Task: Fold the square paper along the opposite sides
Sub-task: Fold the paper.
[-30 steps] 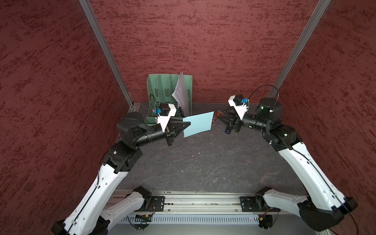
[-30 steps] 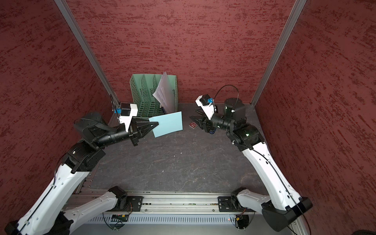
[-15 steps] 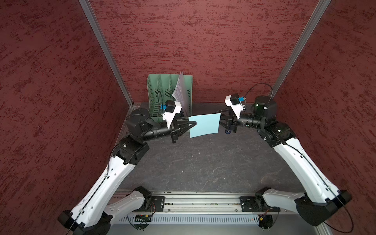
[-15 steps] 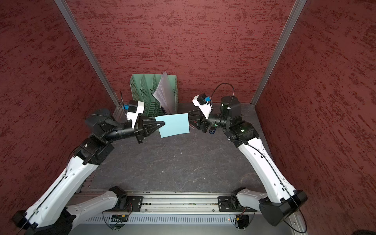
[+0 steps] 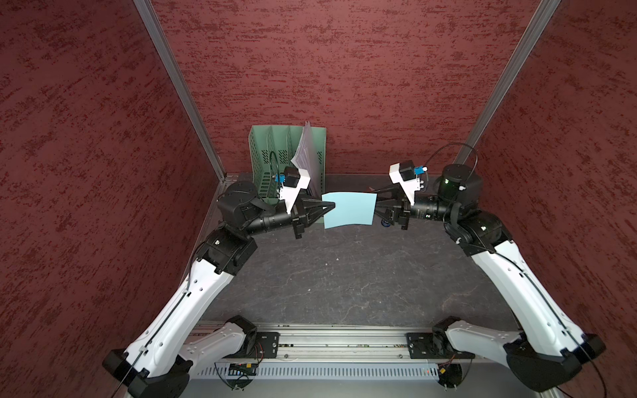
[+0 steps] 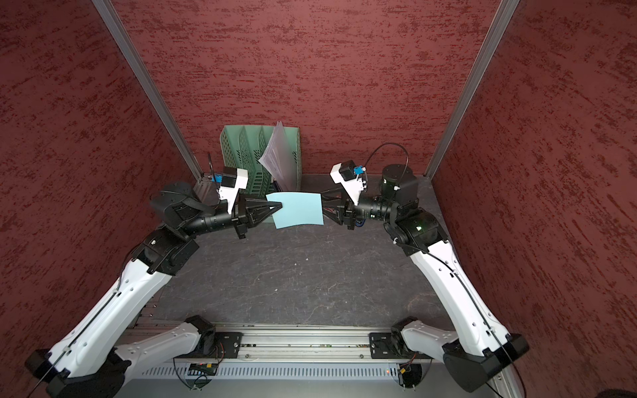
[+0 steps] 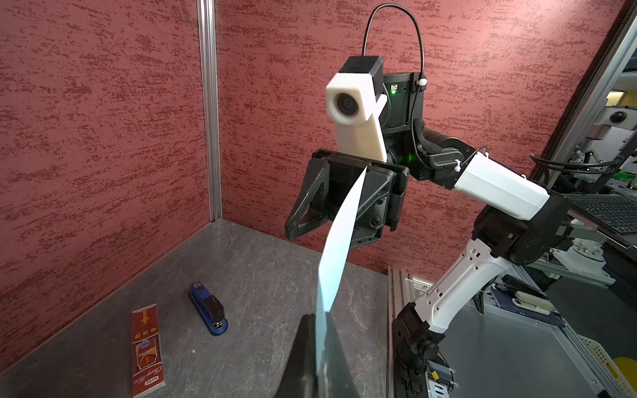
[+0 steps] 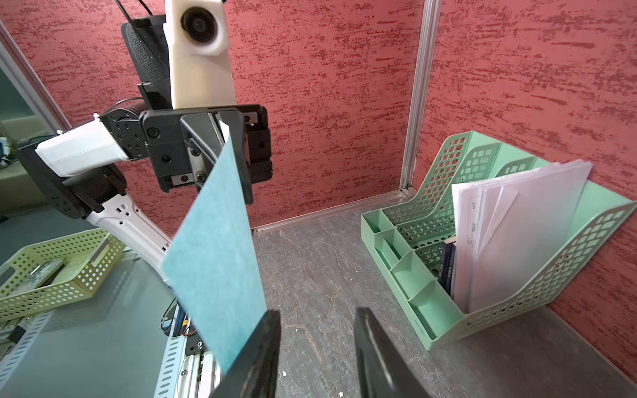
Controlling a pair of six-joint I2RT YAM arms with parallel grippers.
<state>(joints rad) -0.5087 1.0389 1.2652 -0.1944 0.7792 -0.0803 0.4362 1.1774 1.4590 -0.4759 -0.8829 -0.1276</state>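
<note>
The square paper [image 5: 349,210] [image 6: 298,210] is a light-blue sheet held in the air over the back of the table, slightly bowed. My left gripper [image 5: 332,205] [image 6: 280,206] [image 7: 319,315] is shut on its left edge, and the sheet [image 7: 339,248] runs away from the jaws edge-on. My right gripper [image 5: 375,200] [image 6: 323,203] [image 8: 317,312] stands open at the paper's right edge. In the right wrist view the paper [image 8: 217,248] lies against the outer side of one finger [image 8: 265,344], and the gap between the jaws holds nothing.
A green file organiser [image 5: 275,155] [image 8: 431,220] with white sheets [image 8: 517,234] stands at the back left. A blue stapler [image 7: 208,313] and a red packet [image 7: 146,351] lie on the dark table [image 5: 344,275] at the back right. Red walls close in three sides.
My left arm has carried the paper to the right, toward the middle. My right gripper has barely moved sideways as the paper's right edge came up to it, and its jaws have narrowed a little.
</note>
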